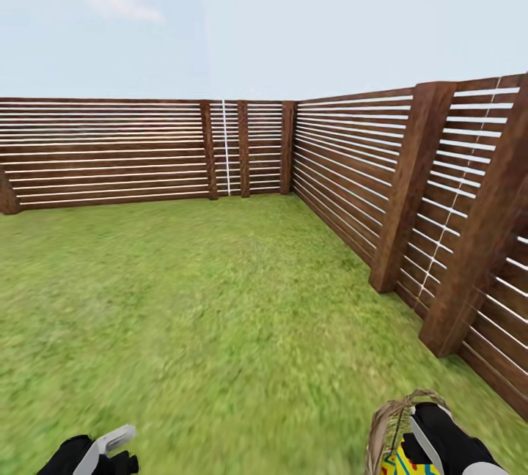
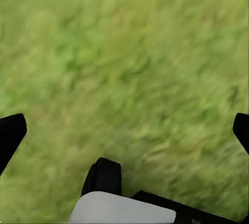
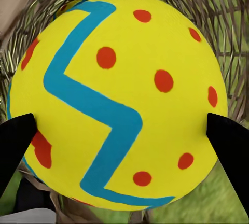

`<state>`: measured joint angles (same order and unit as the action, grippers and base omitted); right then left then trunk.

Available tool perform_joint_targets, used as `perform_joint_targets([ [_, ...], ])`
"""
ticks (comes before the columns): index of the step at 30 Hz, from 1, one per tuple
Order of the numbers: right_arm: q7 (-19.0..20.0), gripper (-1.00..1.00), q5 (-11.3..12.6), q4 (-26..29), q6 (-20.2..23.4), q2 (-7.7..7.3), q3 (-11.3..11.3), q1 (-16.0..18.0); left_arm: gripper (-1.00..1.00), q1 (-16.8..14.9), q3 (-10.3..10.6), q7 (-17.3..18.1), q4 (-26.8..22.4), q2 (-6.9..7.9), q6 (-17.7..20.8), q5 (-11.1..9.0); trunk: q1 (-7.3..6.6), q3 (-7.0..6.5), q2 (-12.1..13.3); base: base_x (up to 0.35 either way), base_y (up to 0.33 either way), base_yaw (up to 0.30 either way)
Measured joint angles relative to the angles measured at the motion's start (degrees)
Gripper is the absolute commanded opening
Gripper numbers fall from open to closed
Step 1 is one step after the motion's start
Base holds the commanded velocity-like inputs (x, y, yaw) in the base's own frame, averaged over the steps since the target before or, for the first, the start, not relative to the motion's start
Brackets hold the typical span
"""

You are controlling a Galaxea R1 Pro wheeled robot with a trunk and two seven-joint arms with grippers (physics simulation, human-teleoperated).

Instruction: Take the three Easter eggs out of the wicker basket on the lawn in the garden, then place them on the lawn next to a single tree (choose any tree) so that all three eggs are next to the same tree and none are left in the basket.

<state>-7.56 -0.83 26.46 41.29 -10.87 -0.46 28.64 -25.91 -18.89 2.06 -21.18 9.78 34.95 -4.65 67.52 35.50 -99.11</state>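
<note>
A yellow Easter egg with a blue zigzag and red dots sits between the fingertips of my right gripper, which is shut on it. Behind the egg is the open weave of the wicker basket. In the head view, the egg, the basket's rim and the right gripper are at the bottom right, over the lawn. The other eggs are hidden. My left gripper hangs open over bare grass at the bottom left. The tree is out of view.
A brown horizontal-slat fence runs along the back and down the right side, meeting in a corner ahead. Thick posts stand close on the right. Wide open grass stretches ahead and to the left.
</note>
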Motion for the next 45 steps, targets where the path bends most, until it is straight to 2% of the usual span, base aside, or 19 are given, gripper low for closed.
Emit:
perform_joint_targets([
  [4, -0.06, -1.00, 0.01, 0.00, -0.04, 0.05, 0.13, 0.00, 1.00, 0.00, -0.03, -0.16, -1.57, 0.18, -0.61, -0.15, -0.88, -0.72, 1.60, 0.000, 0.000, 0.000],
  [7, -0.07, -1.00, -0.01, 0.00, -0.07, 0.10, 0.16, 0.00, 1.00, 0.00, -0.29, -0.52, -2.46, 0.45, -14.02, -0.05, -1.54, -1.26, 2.81, 0.000, 0.000, 0.000],
  [8, -0.08, -1.00, -0.07, 0.00, -0.05, 0.16, 0.19, 0.00, 1.00, 0.00, -0.32, -0.55, -2.41, 0.61, -16.15, -0.08, -1.76, -1.44, 3.21, 0.000, 0.000, 0.000],
  [10, -0.08, -1.00, -0.14, 0.00, -0.08, 0.22, 0.16, 0.00, 1.00, 0.00, -0.35, -0.58, -2.38, 0.75, -17.60, -0.08, -2.20, -1.80, 4.01, 0.000, 0.000, 0.000],
  [25, -0.09, -1.00, -0.30, 0.00, -0.09, 0.32, 0.21, 0.00, 1.00, 0.00, -0.09, -0.56, -2.28, 0.37, -17.62, 0.03, -5.49, -4.49, 10.03, 0.000, 0.000, 0.000],
  [30, -0.10, -1.00, -0.39, 0.00, -0.09, 0.32, 0.17, 0.00, 1.00, 0.00, -0.12, -0.75, -2.28, 0.42, -14.70, 0.02, -6.59, -5.39, 12.04, 0.000, 0.000, 0.000],
  [45, -0.10, -1.00, -0.39, -0.02, -0.11, 0.41, 0.21, 0.01, 1.00, 0.02, -0.08, -0.72, -2.30, 0.42, -14.49, -0.02, -9.89, -8.08, 18.05, 0.000, 0.000, 0.034],
])
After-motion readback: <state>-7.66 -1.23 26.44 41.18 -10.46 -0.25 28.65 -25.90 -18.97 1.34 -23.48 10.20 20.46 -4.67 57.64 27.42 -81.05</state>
